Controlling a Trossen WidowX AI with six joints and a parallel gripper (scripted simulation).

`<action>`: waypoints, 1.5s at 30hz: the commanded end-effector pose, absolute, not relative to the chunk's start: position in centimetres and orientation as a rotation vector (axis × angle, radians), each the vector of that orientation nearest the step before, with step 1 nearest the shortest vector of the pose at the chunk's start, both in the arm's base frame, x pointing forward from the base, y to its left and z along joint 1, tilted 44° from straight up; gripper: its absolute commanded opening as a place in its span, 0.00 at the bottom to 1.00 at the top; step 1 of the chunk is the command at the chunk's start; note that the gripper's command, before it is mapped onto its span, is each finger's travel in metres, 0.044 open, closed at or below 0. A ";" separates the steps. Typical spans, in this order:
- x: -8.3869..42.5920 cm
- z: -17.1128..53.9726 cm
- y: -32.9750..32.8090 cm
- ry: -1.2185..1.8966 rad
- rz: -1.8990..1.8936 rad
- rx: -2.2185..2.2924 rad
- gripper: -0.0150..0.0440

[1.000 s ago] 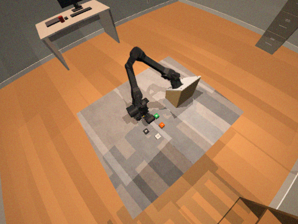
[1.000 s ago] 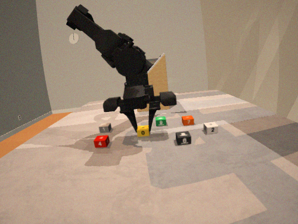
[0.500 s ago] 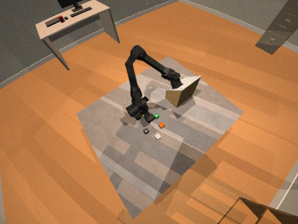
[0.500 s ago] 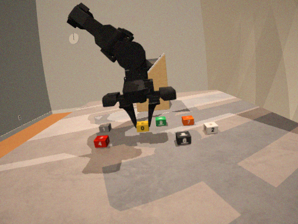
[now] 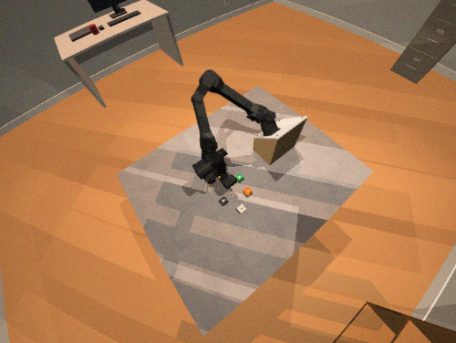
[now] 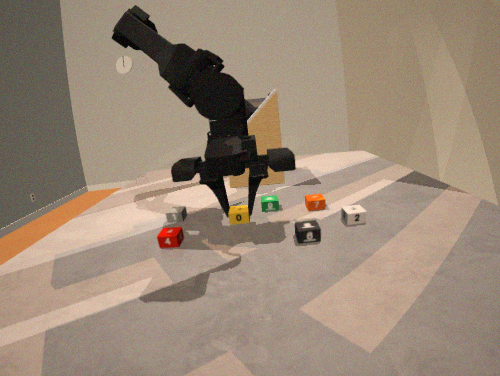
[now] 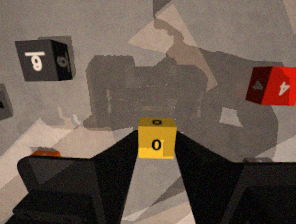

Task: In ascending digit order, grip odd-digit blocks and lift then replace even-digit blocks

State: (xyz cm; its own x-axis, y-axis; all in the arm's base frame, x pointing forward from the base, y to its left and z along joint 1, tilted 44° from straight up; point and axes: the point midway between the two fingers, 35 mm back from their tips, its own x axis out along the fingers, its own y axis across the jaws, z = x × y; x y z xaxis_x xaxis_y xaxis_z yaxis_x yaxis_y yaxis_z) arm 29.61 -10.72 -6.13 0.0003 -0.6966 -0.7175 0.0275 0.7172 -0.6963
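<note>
My gripper (image 6: 239, 210) (image 7: 156, 135) is shut on the yellow block (image 6: 239, 218) (image 7: 156, 151) with digit 0, one finger on each side. The block is slightly above the mat. The red block (image 6: 170, 238) (image 7: 280, 86) shows 4 and the grey block (image 6: 176, 215) shows 1. The black block (image 6: 307, 232) (image 7: 37, 61) (image 5: 223, 201) has an underlined digit that looks like 6. The white block (image 6: 353, 215) (image 5: 241, 208) shows 2. The orange block (image 6: 315, 202) (image 5: 247, 192) shows 7. The green block (image 6: 270, 203) (image 5: 240, 177) has a digit too small to read surely.
The blocks stand on a grey patterned mat (image 5: 274, 237). The grey and red blocks lie to one side of my gripper, the others to the opposite side in the exterior view. A wedge-shaped stand (image 5: 287, 141) is at the arm's base, behind the blocks.
</note>
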 end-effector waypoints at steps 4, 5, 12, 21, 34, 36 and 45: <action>29.5 -6.8 -11.4 1.479 -0.621 -0.591 0.46; 29.5 -6.8 -11.4 1.479 -0.621 -0.591 0.46; 29.5 -6.9 -11.5 1.479 -0.621 -0.591 0.46; 29.5 -6.9 -11.5 1.479 -0.621 -0.591 0.72; 29.6 -4.3 -8.9 1.479 -0.620 -0.589 0.93; 29.6 -4.3 -8.9 1.479 -0.620 -0.589 0.93; 29.6 1.5 -3.2 1.479 -0.618 -0.586 0.53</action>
